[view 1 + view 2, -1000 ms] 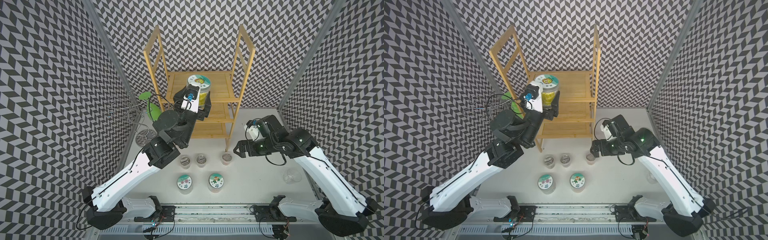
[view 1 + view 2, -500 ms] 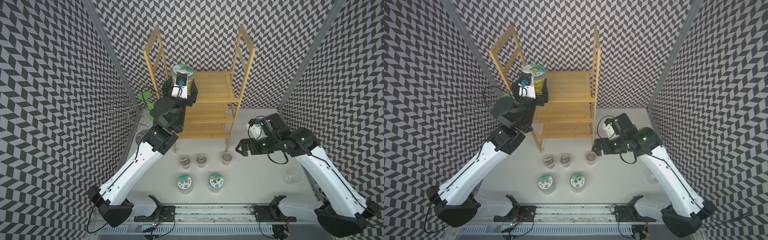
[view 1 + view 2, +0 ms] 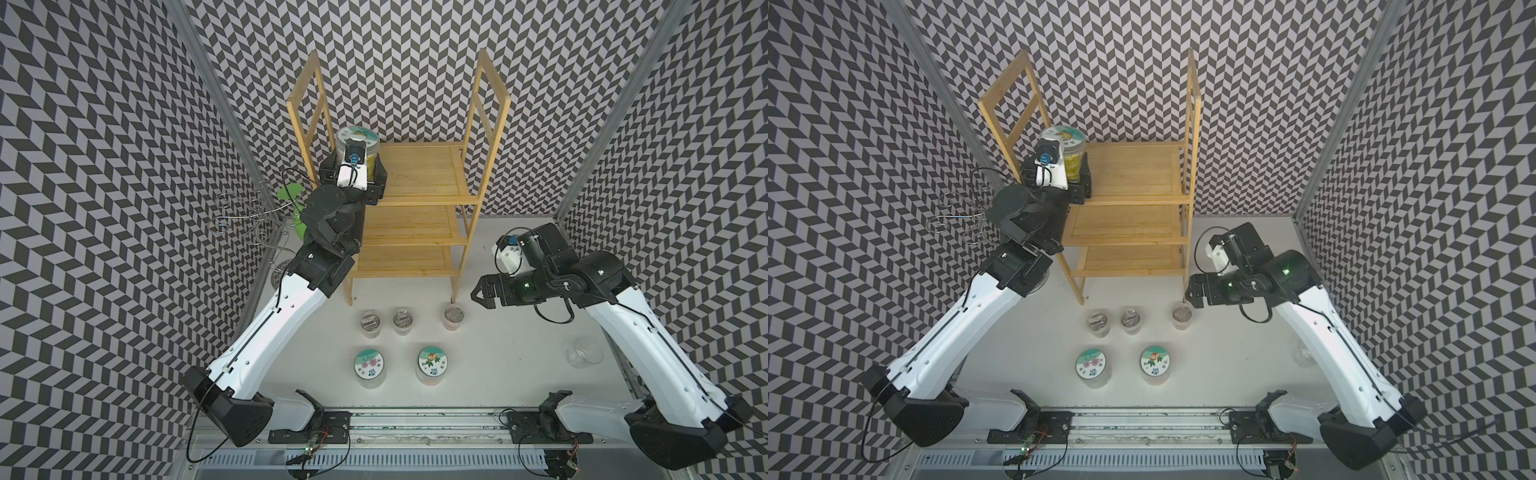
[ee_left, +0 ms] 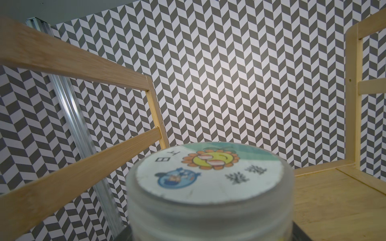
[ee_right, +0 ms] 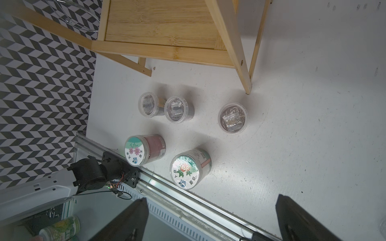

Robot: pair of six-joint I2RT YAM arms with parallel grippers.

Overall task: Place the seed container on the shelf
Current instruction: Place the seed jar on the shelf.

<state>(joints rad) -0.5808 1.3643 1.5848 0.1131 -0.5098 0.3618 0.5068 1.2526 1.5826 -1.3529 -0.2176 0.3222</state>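
– Left gripper (image 3: 355, 172) is clamped on the seed container (image 3: 357, 139). Its jaws sit on either side of the clear wall below the lid, so the jar rides upright with its label facing up.

– Where is that against the shelf?

– Take the shelf (image 3: 424, 174) first: three wooden tiers, the lower two bare in both top views. I've got the container at the left end of the top tier, just inside the left side frame. In the left wrist view the lid (image 4: 208, 179) sits beside the frame rails, with the tier's boards lower and off to one side. I cannot tell whether the base touches the boards, because the gripper body hides it.

– Why that end?

– My guess is that it's the end nearest my left arm. The side grip also leaves the base free to land flat.

– And the other arm?

– My right gripper (image 3: 478, 293) hangs wide open and empty, just off the shelf's front right leg and out of the way.

– Anything smaller?

– Two labelled jars (image 3: 370, 363) stand in front of the shelf. Three small tubs (image 3: 402, 319) stand nearer its legs, and neither gripper is touching any of them.
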